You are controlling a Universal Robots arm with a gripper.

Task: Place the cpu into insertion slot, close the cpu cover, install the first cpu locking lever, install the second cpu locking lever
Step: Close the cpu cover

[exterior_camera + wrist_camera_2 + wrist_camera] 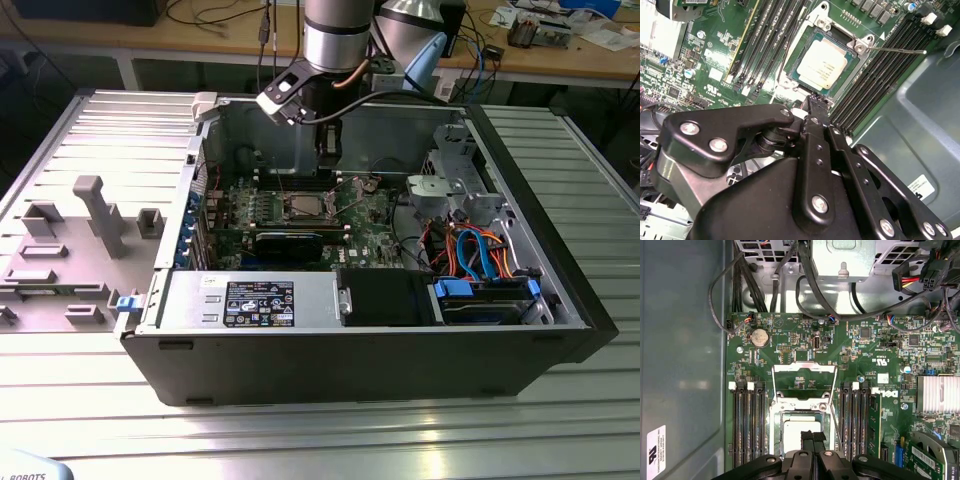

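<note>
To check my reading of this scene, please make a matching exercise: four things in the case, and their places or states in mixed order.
1 cpu
2 cpu cover
3 memory slots
4 pincer

a swung open
b long, black, flanking the insertion slot
c seated in the insertion slot
d hovering near the cpu

Pairs: 1-c, 2-a, 3-b, 4-d

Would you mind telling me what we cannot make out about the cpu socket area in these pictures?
First wrist view: the pincer covers part of the cpu and the lower end of the insertion slot.
Second wrist view: the pincer's black linkage hides the slot's nearest edge.
Exterior view: too small to tell whether the cpu lies flush.
</note>
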